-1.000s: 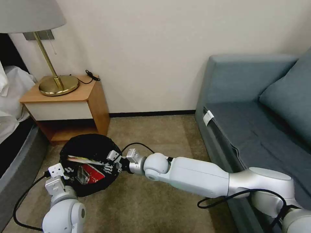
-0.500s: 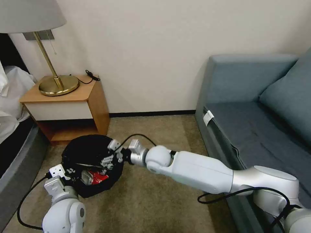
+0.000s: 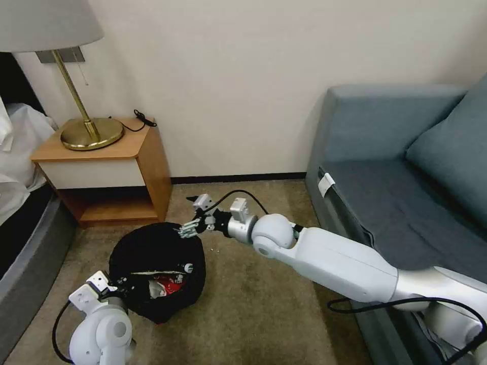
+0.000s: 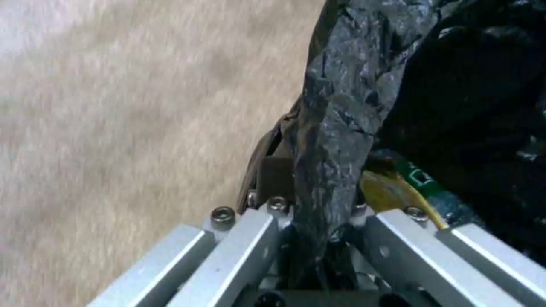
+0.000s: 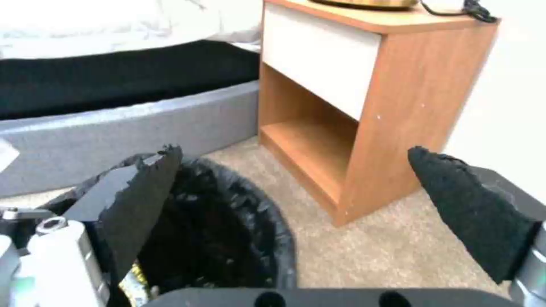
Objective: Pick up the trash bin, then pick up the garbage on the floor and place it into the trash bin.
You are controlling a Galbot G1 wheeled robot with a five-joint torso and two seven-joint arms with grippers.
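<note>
The trash bin [image 3: 152, 248], lined with a crinkly black bag, sits low at the front left over the carpet. My left gripper [image 3: 112, 285] is shut on its near rim; in the left wrist view the left gripper [image 4: 318, 192] clamps the bag's folded edge [image 4: 335, 128]. Garbage lies inside: a red-and-white packet [image 3: 170, 285], a silvery wrapper [image 3: 152, 274], a gold scrap [image 4: 390, 192] and a green-labelled bottle [image 4: 421, 177]. My right gripper [image 3: 188, 228] hovers open and empty above the bin's far rim, its black pads [image 5: 142, 200] spread wide over the bin [image 5: 227, 230].
A wooden nightstand [image 3: 127, 152] with a brass lamp [image 3: 91, 133] stands just behind the bin; the nightstand [image 5: 352, 111] is close ahead of the right gripper. A bed edge [image 3: 25, 253] runs along the left and a blue sofa [image 3: 395, 167] along the right. Carpet [image 3: 253, 304] lies between.
My right gripper has pulled up and back out of the bin toward the wall, empty. The left arm has drawn the bin nearer and slightly right.
</note>
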